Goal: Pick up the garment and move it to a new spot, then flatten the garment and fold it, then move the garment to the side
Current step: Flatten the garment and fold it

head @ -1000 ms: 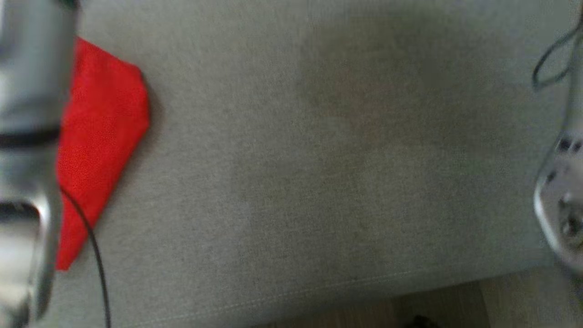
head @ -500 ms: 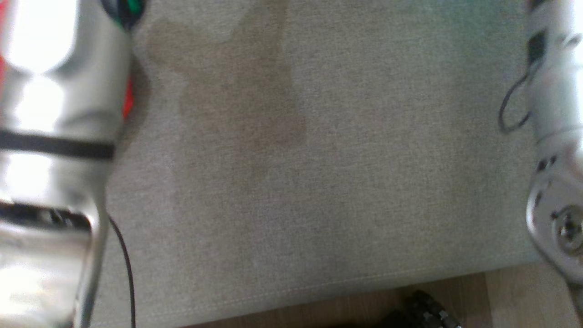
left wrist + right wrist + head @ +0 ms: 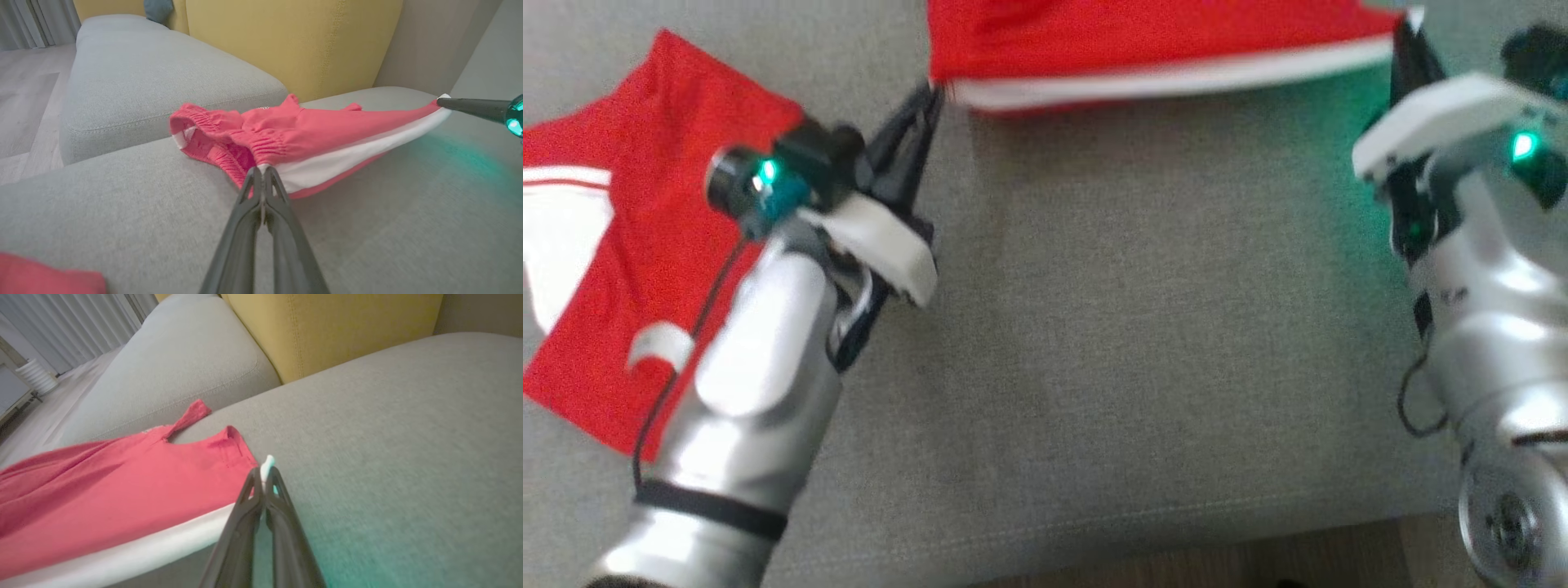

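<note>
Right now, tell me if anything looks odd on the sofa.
The red garment is stretched between the left hand and right hand, but its gathered end by the left hand is bunched, not flat.

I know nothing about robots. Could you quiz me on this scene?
1. True or false: the left gripper and the right gripper are both shut on the red garment with a white stripe.
2. What lies under it? A) grey sofa cushion B) wooden table C) metal tray
3. Fill in: another red and white garment lies on the robot's ____ side.
Key: 1 true; 2 A; 3 left.
</note>
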Controlling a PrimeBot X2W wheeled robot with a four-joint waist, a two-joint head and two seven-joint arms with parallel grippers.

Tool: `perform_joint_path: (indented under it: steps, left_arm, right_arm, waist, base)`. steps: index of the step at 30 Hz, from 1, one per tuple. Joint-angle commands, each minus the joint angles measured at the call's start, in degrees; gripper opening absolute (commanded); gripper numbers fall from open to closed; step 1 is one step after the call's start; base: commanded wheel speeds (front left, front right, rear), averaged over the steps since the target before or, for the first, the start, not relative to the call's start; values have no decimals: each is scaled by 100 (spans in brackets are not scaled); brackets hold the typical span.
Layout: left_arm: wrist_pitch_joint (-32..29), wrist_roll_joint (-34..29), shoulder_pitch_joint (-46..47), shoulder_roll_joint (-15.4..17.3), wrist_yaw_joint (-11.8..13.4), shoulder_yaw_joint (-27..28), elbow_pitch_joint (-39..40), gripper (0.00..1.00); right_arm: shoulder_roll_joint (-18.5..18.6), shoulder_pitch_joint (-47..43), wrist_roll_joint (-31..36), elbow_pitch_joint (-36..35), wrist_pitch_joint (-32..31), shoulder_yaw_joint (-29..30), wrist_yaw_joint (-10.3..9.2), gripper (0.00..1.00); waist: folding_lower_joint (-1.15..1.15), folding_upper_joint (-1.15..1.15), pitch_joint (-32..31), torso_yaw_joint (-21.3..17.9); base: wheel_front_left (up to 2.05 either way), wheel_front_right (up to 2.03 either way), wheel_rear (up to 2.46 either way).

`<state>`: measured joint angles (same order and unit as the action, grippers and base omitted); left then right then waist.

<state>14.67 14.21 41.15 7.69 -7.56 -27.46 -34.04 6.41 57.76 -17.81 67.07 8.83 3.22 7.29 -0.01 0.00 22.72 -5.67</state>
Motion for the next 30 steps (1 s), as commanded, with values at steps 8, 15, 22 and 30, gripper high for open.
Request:
perform_joint_path:
  steps: [8, 15, 22, 30]
  left_arm:
    - [32, 137, -716, 238, 9, -87, 560, 0]
    - [32, 212, -1356, 175, 9, -198, 870, 0]
    - [32, 201, -1983, 148, 8, -428, 1081, 0]
    - [12, 186, -2622, 176, 15, -744, 1407, 0]
  right_arm:
    - [319, -882, -372, -673, -366, -663, 20, 0]
    - [624, -1657, -692, -1249, -725, -931, 20, 0]
    - [926, -2437, -939, -1915, -1202, -1005, 20, 0]
    - [1292, -3385, -1102, -2923, -1822, -847, 20, 0]
  waist:
    - [1, 0, -663, -11]
    - [1, 0, -1170, -5]
    - [1, 0, -1616, 11]
    - [1, 0, -1951, -2]
  base:
    - [0, 0, 0]
    - [0, 0, 0]
    - [0, 0, 0]
    - [0, 0, 0]
